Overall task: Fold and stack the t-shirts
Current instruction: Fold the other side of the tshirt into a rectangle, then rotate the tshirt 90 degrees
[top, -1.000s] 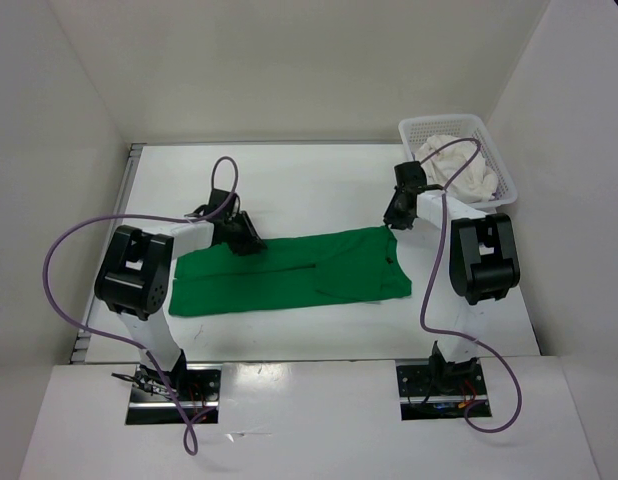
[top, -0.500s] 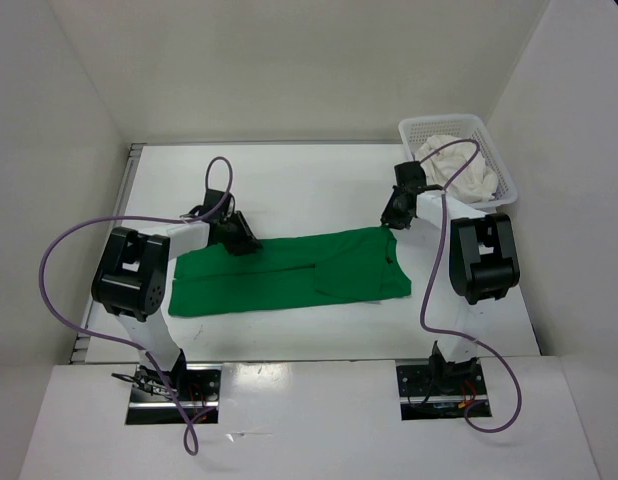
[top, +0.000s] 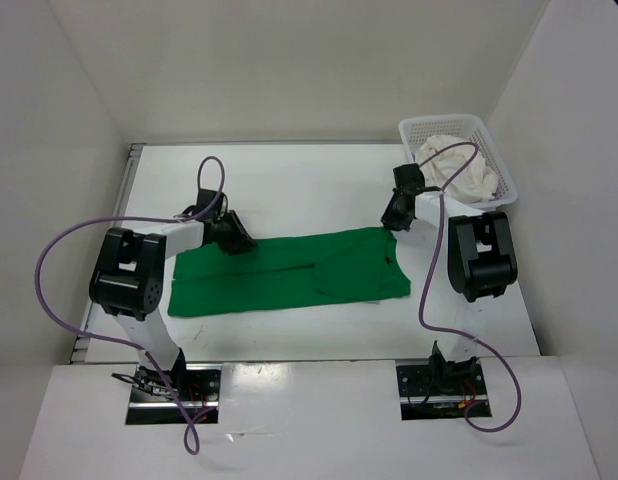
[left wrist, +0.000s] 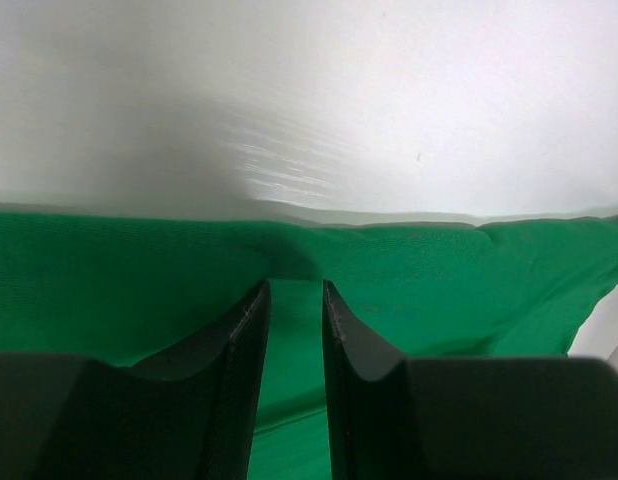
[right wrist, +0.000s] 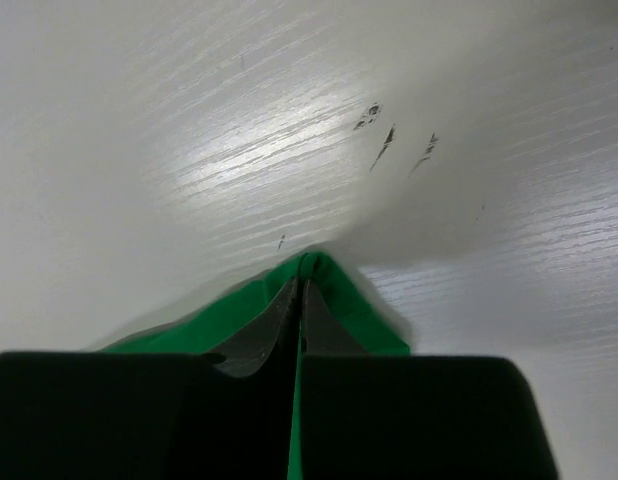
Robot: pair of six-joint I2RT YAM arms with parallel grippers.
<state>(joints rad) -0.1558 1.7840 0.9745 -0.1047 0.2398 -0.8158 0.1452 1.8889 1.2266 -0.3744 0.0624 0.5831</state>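
The green t-shirt (top: 289, 275) lies flat in the middle of the table (top: 319, 185). The right gripper (right wrist: 301, 285) is closed tight on its far right corner, and the left gripper (left wrist: 295, 290) stands slightly open over the far left edge, clamping nothing. If the right one lifts alone, the cloth may twist or slip out; there is free table beyond the far edge, but the basket (top: 489, 135) is near the right arm.

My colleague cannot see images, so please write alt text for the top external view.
A green t-shirt lies flat on a white table, with the left gripper at its far left edge and the right gripper at its far right corner. A white mesh basket holding white cloth sits in the table's far right corner.
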